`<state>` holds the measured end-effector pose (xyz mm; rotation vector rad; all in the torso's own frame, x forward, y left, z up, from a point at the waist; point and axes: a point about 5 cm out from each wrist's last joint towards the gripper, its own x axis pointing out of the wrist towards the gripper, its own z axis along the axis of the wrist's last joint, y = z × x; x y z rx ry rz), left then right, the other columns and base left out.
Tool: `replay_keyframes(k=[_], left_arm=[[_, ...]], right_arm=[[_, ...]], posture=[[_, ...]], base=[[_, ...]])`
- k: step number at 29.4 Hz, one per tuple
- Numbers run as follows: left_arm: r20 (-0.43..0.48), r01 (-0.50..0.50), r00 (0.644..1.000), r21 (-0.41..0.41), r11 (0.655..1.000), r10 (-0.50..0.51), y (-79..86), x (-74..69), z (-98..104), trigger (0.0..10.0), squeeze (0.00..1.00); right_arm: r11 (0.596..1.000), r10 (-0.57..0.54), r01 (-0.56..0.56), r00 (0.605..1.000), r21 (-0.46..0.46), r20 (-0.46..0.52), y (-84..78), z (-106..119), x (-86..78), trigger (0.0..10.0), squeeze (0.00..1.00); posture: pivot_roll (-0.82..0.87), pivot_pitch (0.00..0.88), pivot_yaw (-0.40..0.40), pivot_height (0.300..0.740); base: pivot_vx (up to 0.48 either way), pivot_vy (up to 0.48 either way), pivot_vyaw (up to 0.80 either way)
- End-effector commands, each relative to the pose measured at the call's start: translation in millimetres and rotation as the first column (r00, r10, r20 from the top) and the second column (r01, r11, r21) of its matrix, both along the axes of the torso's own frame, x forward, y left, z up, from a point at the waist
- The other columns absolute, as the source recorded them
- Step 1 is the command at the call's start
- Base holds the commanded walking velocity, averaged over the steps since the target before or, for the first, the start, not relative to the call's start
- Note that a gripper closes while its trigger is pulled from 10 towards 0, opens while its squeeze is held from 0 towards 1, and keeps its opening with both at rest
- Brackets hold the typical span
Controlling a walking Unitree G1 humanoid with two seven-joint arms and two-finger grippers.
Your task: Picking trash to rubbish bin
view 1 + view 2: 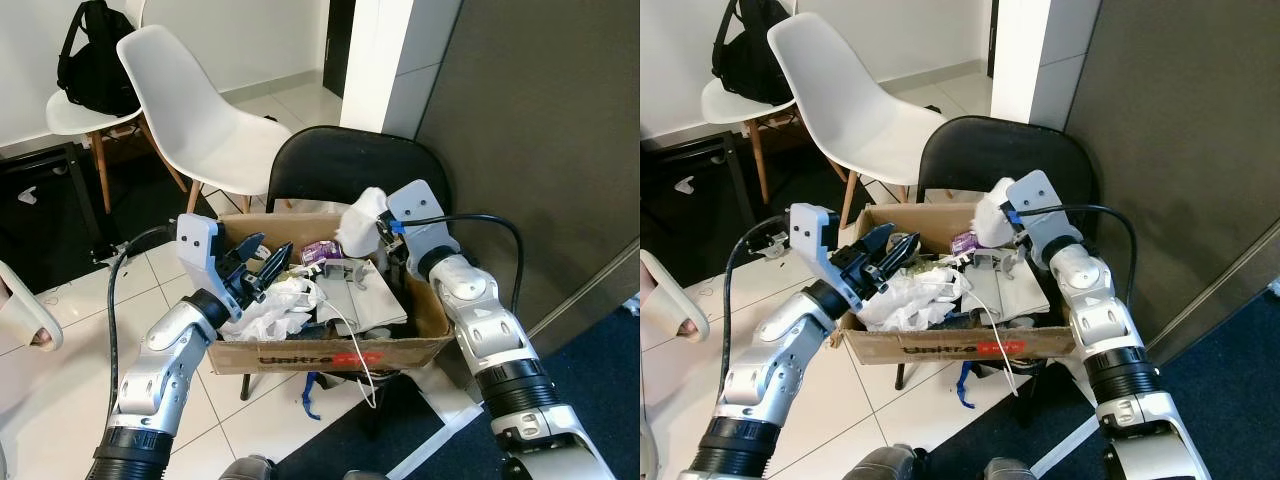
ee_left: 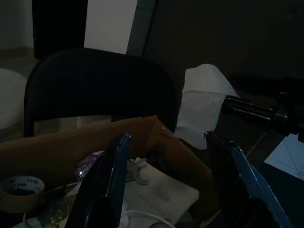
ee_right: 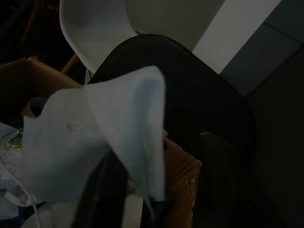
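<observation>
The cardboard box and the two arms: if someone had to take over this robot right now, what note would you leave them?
Right gripper: shut on a white tissue, held above the far right corner of the cardboard box.
Left gripper: open, holding nothing, over the box's left side.
The box sits on a black chair and serves as the bin. It already holds crumpled white paper, a purple wrapper, a tape roll and a white cable.
Done: tissue picked up and brought over the box.
Left: release the tissue into the box.
</observation>
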<state>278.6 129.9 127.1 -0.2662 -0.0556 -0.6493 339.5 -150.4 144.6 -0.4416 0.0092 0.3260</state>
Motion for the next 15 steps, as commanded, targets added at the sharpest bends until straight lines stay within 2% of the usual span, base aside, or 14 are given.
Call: replay_keyframes(k=[1, 10, 12, 13, 15], left_arm=[[-0.006, 0.013, 1.000, -0.005, 1.000, -0.013, -1.3, -1.9, -0.8, 10.0, 0.00], [-0.007, 0.013, 1.000, -0.005, 1.000, -0.013, -1.2, -1.5, 0.0, 10.0, 0.00], [-0.007, 0.013, 1.000, -0.004, 1.000, -0.013, -1.1, -1.5, 0.0, 10.0, 0.00], [-0.007, 0.013, 1.000, -0.004, 1.000, -0.013, -1.1, -1.5, 0.0, 10.0, 0.00], [-0.007, 0.012, 1.000, -0.002, 1.000, -0.012, -1.0, -1.5, -0.1, 10.0, 0.00]], right_arm=[[1.000, -0.013, 0.013, 1.000, 0.016, -0.005, -0.3, -2.2, -0.1, 10.0, 1.00], [0.998, -0.026, 0.028, 0.999, 0.059, -0.034, -1.4, -2.3, 1.0, 10.0, 1.00], [0.988, -0.049, 0.059, 0.996, 0.142, -0.074, -2.5, -0.9, 2.8, 10.0, 1.00], [0.988, -0.049, 0.059, 0.996, 0.142, -0.074, -2.5, -0.9, 2.8, 10.0, 1.00], [0.974, -0.064, 0.082, 0.994, 0.213, -0.088, -2.1, 5.3, 5.1, 10.0, 0.23]], posture=[[-0.02, 0.000, -0.040, 0.740], [-0.02, 0.000, -0.041, 0.740], [-0.02, 0.000, -0.041, 0.740], [-0.02, 0.000, -0.041, 0.740], [-0.02, 0.000, -0.041, 0.740]], base=[[0.000, 0.000, 0.00], [0.000, 0.000, 0.00], [0.000, 0.000, 0.00], [0.000, 0.000, 0.00], [0.000, 0.000, 0.00]])
